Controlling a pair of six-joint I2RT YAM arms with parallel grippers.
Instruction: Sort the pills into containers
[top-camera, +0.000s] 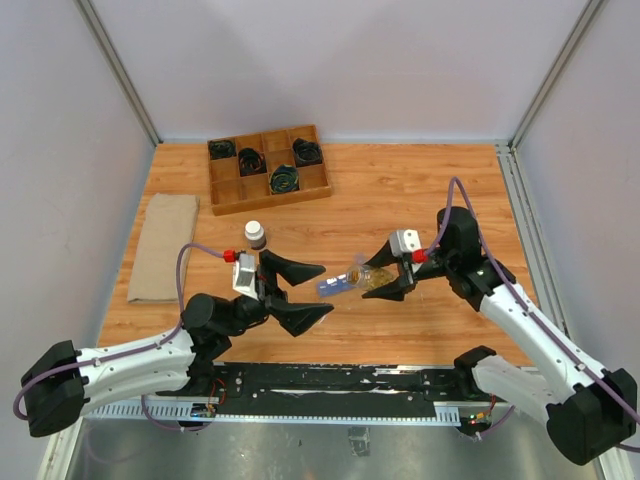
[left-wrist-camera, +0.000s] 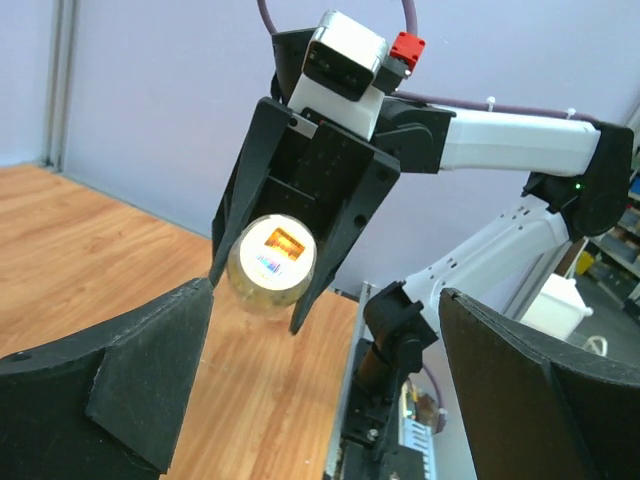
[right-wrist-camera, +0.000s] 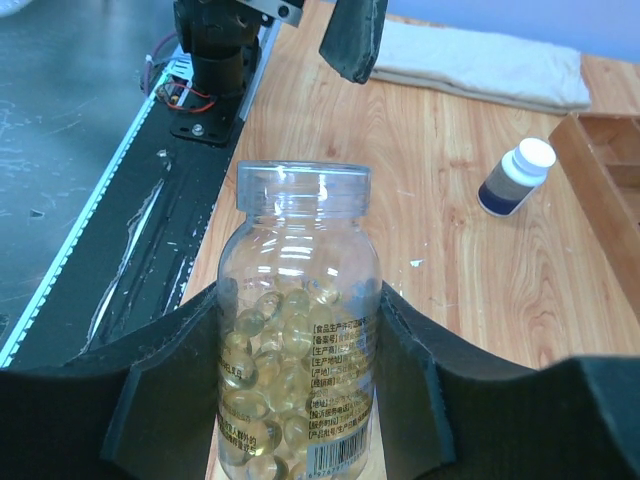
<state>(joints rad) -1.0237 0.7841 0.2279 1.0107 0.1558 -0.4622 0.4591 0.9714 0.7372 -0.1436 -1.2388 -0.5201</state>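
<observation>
My right gripper (top-camera: 385, 278) is shut on a clear vial (top-camera: 372, 279) of yellowish-amber pills and holds it level above the table, capped end pointing left. In the right wrist view the vial (right-wrist-camera: 298, 330) sits between my fingers (right-wrist-camera: 165, 390), capped and about half full. My left gripper (top-camera: 326, 289) is open and empty, its jaws spread wide just left of the vial's mouth. In the left wrist view (left-wrist-camera: 325, 300) the vial's end (left-wrist-camera: 272, 262) faces me. A blurred bluish patch (top-camera: 332, 287) shows by the mouth; I cannot tell whether it is the blue organizer strip.
A dark brown bottle with a white cap (top-camera: 255, 234) stands behind my left gripper and also shows in the right wrist view (right-wrist-camera: 515, 178). A wooden grid tray (top-camera: 228, 189) with black coils is at the back. A folded tan cloth (top-camera: 163, 245) lies at the left.
</observation>
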